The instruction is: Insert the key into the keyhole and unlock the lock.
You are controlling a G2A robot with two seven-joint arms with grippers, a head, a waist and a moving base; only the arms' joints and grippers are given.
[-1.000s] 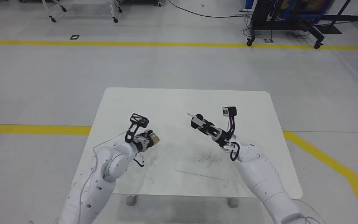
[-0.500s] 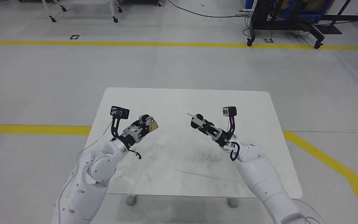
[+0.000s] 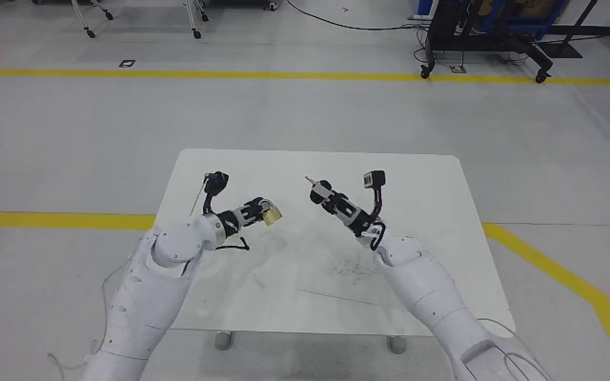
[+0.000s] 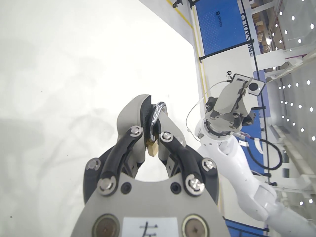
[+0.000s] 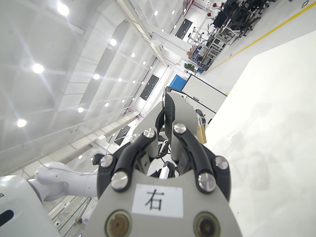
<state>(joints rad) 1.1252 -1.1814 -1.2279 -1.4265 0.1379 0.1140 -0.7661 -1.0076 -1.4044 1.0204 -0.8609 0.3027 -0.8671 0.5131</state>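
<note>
My left gripper (image 3: 259, 211) holds a brass padlock (image 3: 273, 215) above the left half of the white table (image 3: 419, 190). In the left wrist view that gripper (image 4: 155, 110) is shut on the silver shackle (image 4: 159, 108), and the brass body (image 4: 153, 149) sits between the fingers nearer the palm. My right gripper (image 3: 319, 190) hovers just right of the padlock, shut on a thin key (image 3: 308, 179) whose tip sticks out toward the table's far side. In the right wrist view the gripper (image 5: 167, 101) is shut, and the padlock (image 5: 202, 131) shows just beyond one finger.
The tabletop carries faint grey scuffs (image 3: 348, 270) near its middle. Yellow floor lines (image 3: 286, 73) run beyond the table, and a dark wheeled rack (image 3: 486, 38) stands far off at the back right.
My left arm has swung the padlock right and turned its wrist over. My right gripper has shifted left and a little farther back, so key and padlock are closer together.
</note>
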